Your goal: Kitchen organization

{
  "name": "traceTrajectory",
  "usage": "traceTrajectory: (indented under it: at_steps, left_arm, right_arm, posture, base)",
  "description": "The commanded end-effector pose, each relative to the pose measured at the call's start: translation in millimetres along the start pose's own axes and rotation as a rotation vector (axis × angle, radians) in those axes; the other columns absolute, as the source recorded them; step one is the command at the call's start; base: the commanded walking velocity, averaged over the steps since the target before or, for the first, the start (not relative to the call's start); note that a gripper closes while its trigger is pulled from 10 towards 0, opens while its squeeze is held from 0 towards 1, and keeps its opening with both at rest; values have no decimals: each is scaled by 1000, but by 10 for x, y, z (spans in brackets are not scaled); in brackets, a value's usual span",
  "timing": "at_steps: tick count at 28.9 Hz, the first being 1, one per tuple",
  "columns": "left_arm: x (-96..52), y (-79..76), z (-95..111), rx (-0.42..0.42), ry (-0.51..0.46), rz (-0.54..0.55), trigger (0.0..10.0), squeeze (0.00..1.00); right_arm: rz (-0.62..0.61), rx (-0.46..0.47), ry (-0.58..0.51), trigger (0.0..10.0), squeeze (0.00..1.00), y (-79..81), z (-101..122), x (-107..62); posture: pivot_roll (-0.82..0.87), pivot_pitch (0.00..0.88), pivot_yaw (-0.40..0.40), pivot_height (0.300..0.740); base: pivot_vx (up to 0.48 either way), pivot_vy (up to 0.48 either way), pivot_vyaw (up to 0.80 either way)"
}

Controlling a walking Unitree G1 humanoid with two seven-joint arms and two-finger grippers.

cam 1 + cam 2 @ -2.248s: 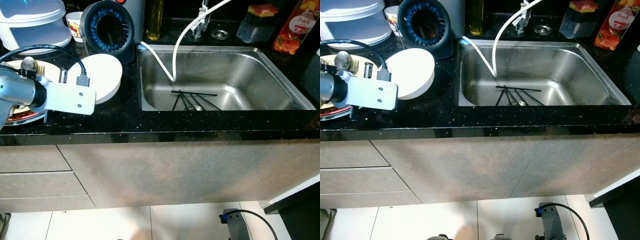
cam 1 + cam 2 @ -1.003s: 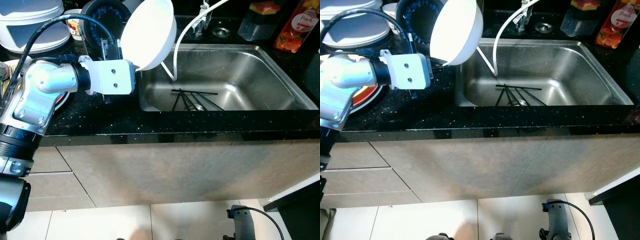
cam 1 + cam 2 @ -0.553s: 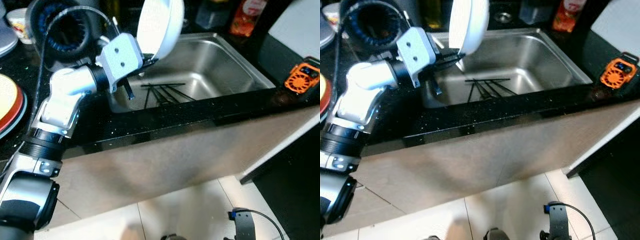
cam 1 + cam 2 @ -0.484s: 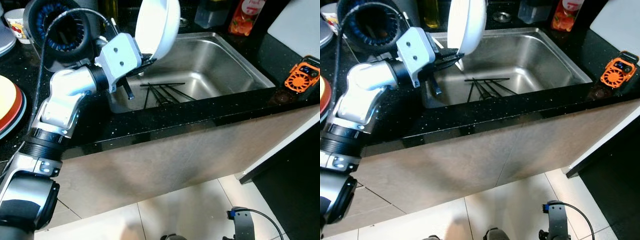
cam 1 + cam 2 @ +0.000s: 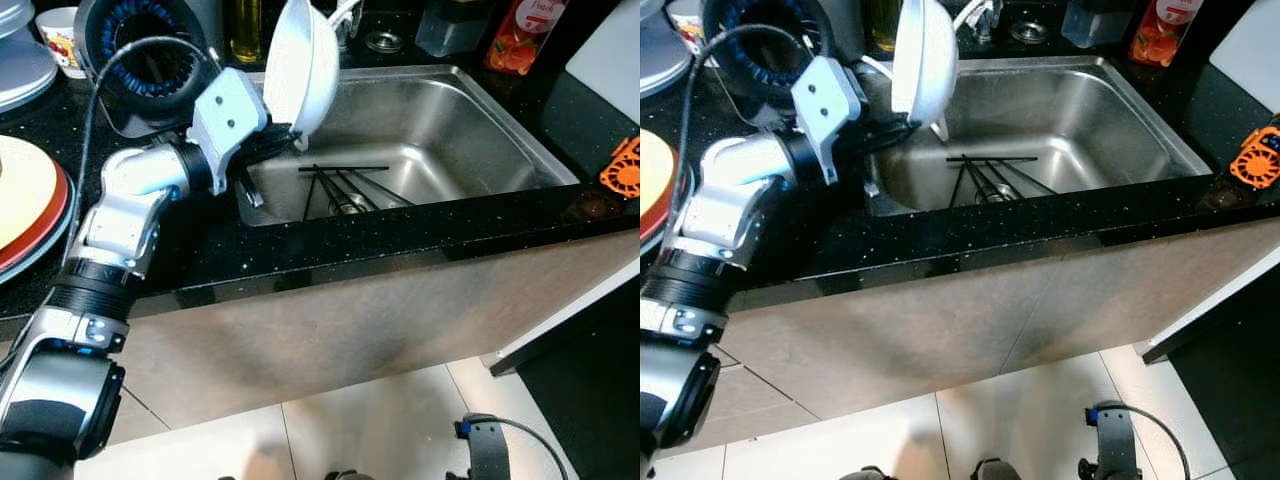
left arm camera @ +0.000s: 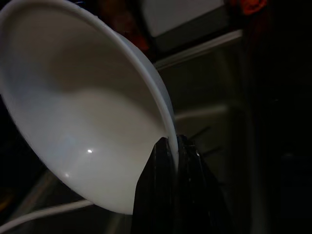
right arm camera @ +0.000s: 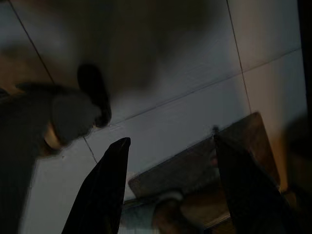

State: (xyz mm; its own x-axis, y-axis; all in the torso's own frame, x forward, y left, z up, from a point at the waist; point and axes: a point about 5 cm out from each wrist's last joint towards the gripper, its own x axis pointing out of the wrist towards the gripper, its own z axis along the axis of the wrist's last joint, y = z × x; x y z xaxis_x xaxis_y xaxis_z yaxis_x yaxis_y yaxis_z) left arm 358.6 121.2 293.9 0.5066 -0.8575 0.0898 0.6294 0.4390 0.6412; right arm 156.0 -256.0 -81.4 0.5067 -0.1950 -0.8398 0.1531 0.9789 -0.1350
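— Head views?
— The left gripper pinched the white bowl by its rim, holding it on edge over the sink's far-left part; black chopsticks lay in the basin.
— Left wrist view?
— Both fingers pressed on the rim.
— Right wrist view?
— The right gripper hung spread above floor tiles, idle.
— Step?
— Judged: carrying the bowl to the sink; next, lower it in and release.

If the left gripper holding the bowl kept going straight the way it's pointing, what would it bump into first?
Probably the sink. The left gripper, shut on the white bowl rim, points over the basin toward its far side; depth is hard to judge.
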Motion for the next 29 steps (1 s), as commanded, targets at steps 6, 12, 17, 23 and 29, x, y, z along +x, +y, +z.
traceTrajectory:
  at_steps: [6,12,17,23,29]
  left_arm:
    - [148,-31,31,44,9,-82,10000,0]
    - [210,35,36,102,54,-49,10000,0]
    - [218,5,-19,86,73,-97,10000,0]
    - [258,-97,-126,70,76,-212,10000,0]
    - [375,-150,-172,167,146,-280,10000,0]
  right_arm:
    - [-29,2,36,10000,0,-102,-179,-42]
    - [-26,6,53,10000,0,-114,-314,-75]
    - [-26,1,60,10000,0,-116,-345,-83]
    - [-27,-10,57,10000,0,-132,-364,-92]
    - [-35,-9,55,10000,0,-170,-394,-106]
  posture:
    - [-9,234,-27,740]
    - [-17,261,-19,740]
    - [-24,272,-18,740]
    - [-40,287,-20,740]
    - [-53,300,-15,740]
  base:
    - [0,0,0]
    - [0,0,0]
    - [0,0,0]
    - [0,0,0]
    - [0,0,0]
